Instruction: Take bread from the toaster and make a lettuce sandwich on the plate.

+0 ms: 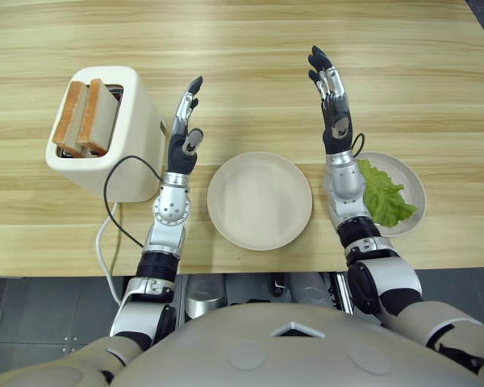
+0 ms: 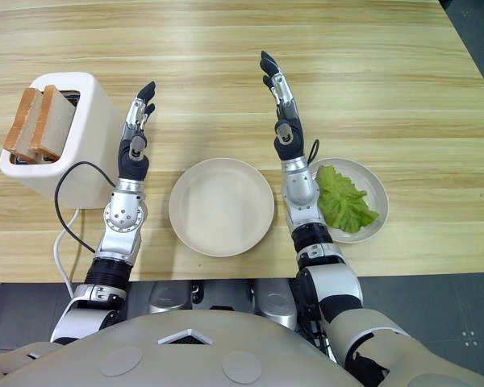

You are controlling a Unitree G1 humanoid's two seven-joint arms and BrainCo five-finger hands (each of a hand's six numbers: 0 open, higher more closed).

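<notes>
Two bread slices (image 1: 85,117) stood up out of a cream toaster (image 1: 133,153) at the left of a wooden surface (image 1: 242,40). Just beside it hovered the left hand (image 1: 183,137), fingers (image 1: 192,90) straight and empty — likely placed to reach the bread. The right hand (image 1: 332,105), also outstretched and holding nothing, hung between the empty plate (image 1: 260,201) and a dish (image 1: 415,181) of lettuce (image 1: 383,193) — each hand near its own ingredient.

The tabletop (image 1: 306,32) is pale wood, streaky-grained, smooth with a low sheen. The toaster (image 1: 141,121) has a smooth cream shell that looks like plastic. The bread (image 1: 89,117) looks rough and porous, and the plate (image 1: 260,200) matt beige. The left hand (image 1: 184,133) and right hand (image 1: 332,97) mix black plastic-looking parts with silvery metal.
</notes>
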